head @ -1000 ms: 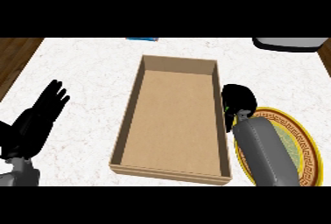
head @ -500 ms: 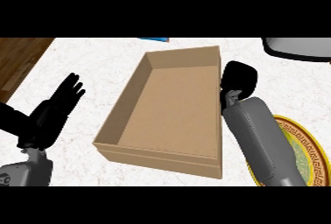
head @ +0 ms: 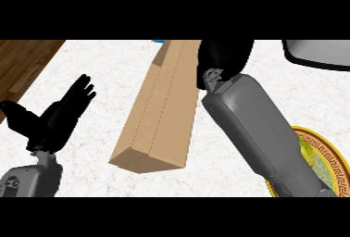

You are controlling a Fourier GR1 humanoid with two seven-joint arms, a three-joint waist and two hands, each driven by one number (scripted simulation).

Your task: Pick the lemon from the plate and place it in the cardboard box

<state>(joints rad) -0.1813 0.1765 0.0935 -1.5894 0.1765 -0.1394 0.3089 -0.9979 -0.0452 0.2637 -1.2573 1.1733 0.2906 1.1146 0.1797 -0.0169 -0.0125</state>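
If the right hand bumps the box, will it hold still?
Probably not. The box looks like plain cardboard, likely light, so it may slide on the smooth counter. It is long and narrow, and the right hand is at its far end, so a bump there would probably swivel it.
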